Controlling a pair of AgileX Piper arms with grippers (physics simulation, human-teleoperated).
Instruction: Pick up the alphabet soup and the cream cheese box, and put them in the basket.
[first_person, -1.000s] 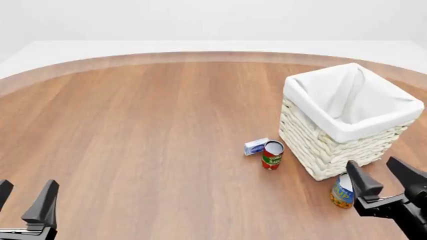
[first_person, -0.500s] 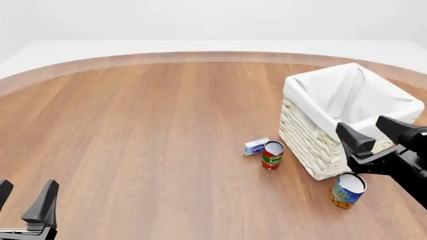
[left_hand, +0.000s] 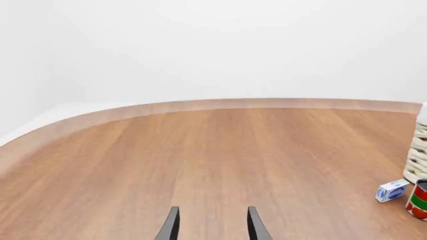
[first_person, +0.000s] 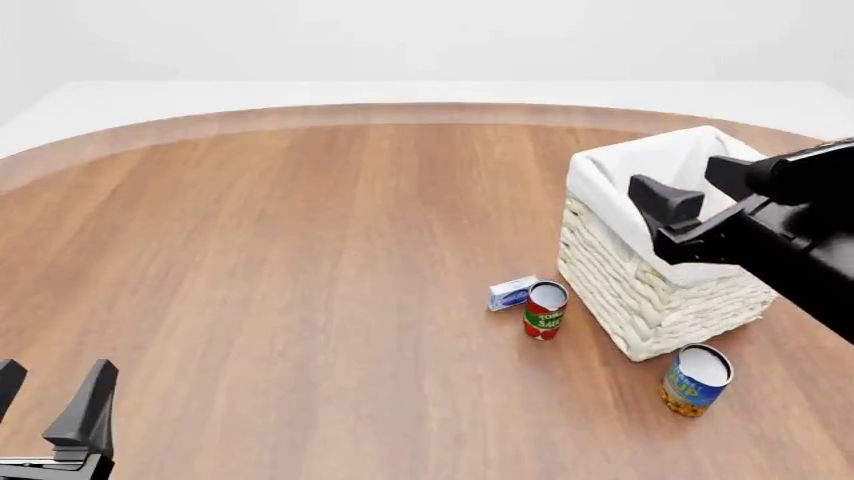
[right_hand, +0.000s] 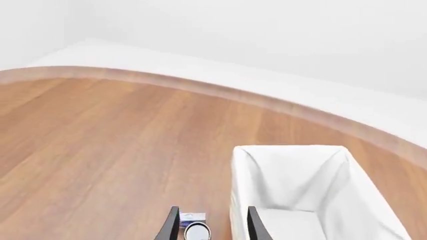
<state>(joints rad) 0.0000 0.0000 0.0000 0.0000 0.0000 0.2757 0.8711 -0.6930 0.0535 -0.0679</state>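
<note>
Alphabet soup (first_person: 695, 379) stands below the empty, spread right pincer (first_person: 697, 193), well apart.

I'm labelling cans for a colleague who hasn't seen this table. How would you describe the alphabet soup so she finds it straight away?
Find the big wicker basket with white lining. At its near corner stands the alphabet soup, upright. Its label is blue and yellow-orange, unlike the red-and-green can to the left beside the small box.
</note>
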